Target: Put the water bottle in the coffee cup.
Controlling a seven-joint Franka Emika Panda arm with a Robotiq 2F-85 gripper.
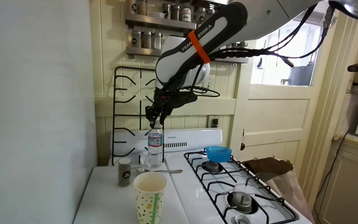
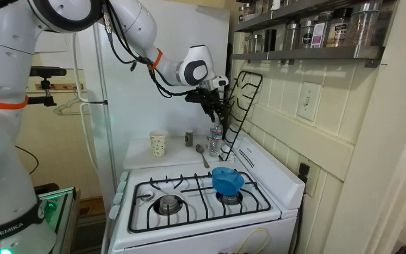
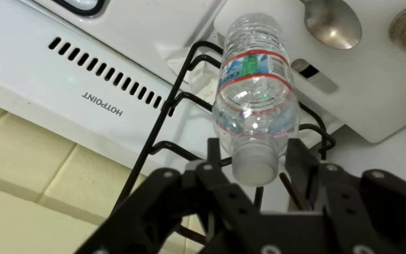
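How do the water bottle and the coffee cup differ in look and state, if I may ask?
The water bottle is clear plastic with a label; the coffee cup is cream with coloured flecks. The water bottle narrows to a capped neck, while the coffee cup widens towards an open rim. The water bottle's cap lies between the open jaws of the gripper; the coffee cup stands apart from it. Both look roughly upright.

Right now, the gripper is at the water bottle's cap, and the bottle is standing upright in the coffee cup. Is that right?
Not quite: the water bottle stands outside the coffee cup, apart from it, as both exterior views show. The bottle is upright, with the gripper at its cap.
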